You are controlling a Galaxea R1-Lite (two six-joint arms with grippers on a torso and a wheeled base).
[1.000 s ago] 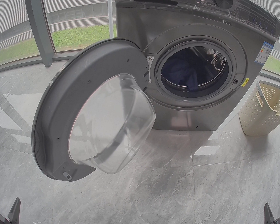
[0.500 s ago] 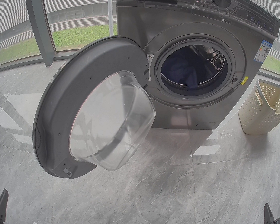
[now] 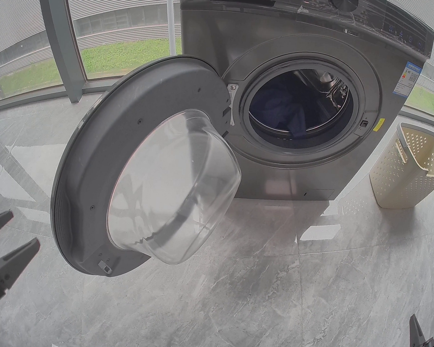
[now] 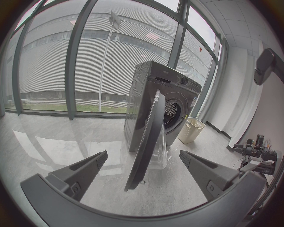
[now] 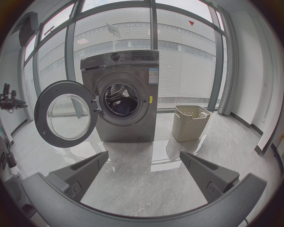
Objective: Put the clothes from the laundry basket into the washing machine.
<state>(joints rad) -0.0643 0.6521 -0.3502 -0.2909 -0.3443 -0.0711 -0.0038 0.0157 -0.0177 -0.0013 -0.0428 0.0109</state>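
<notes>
A: Left jaws spread, empty, low beside the open door [image 3: 130,141], looking at it edge-on.
B: Clothes where?
A: Dark clothes [image 3: 280,109] inside the washing machine [image 3: 285,181] drum, ahead, well apart from both jaws. Laundry basket [image 3: 404,170] upright, just right of the machine, visible inner wall bare.
B: Nearer arm for the basket?
A: Right, probably. Right jaws spread, empty, low, well short of the basket.

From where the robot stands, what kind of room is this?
Probably a laundry spot in a glass-walled building: a front-loading washing machine with its door open, a cream laundry basket beside it, floor-to-ceiling windows behind.
</notes>
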